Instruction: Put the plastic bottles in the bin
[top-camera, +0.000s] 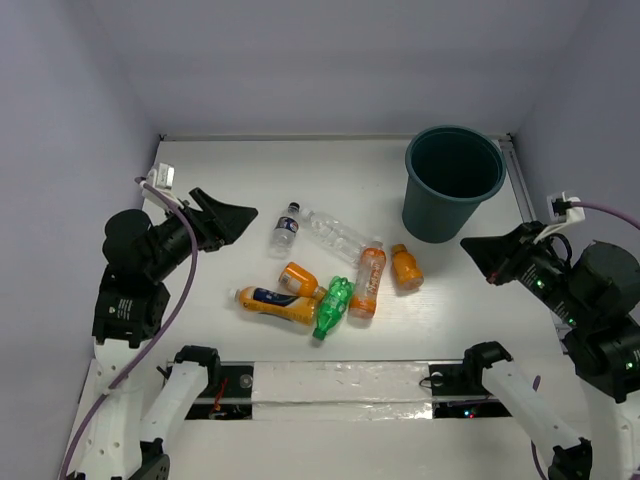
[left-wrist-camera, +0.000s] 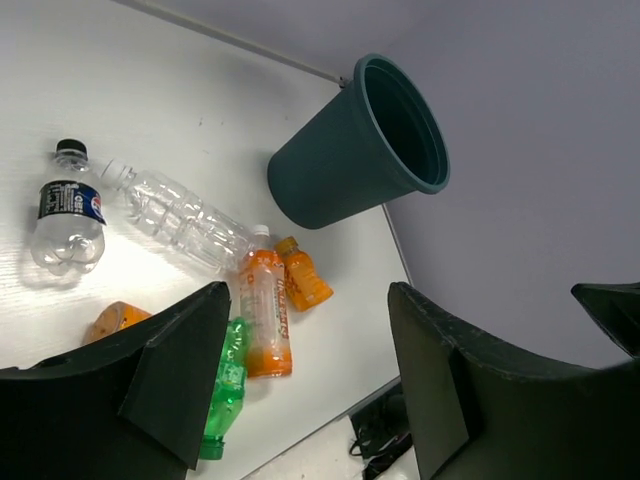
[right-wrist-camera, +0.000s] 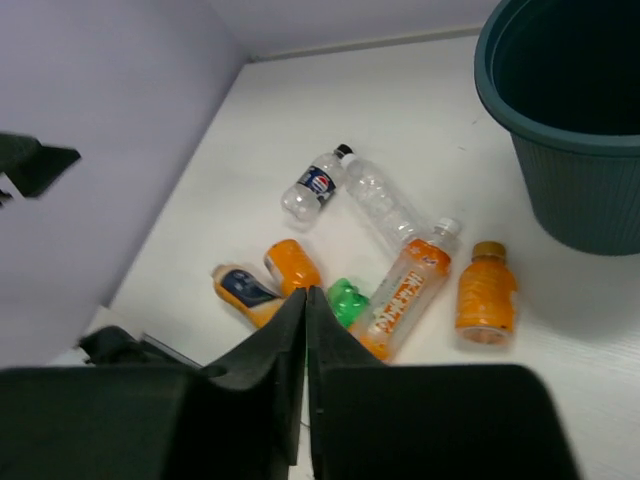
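Several plastic bottles lie in a cluster mid-table: a small clear one with a blue label (top-camera: 286, 229), a long clear one (top-camera: 335, 233), a tall orange one (top-camera: 368, 282), two stubby orange ones (top-camera: 405, 267) (top-camera: 299, 279), an orange one with a dark blue label (top-camera: 274, 304) and a green one (top-camera: 332, 307). The dark teal bin (top-camera: 453, 180) stands upright at the back right and looks empty. My left gripper (top-camera: 235, 218) is open and empty, raised left of the cluster. My right gripper (top-camera: 478, 252) is shut on nothing, raised right of the stubby bottle, in front of the bin.
Grey walls close in the table at the back and sides. A metal rail (top-camera: 340, 378) with cables runs along the near edge between the arm bases. The bin (left-wrist-camera: 350, 160) sits near the back right corner; bare table lies behind the bottles.
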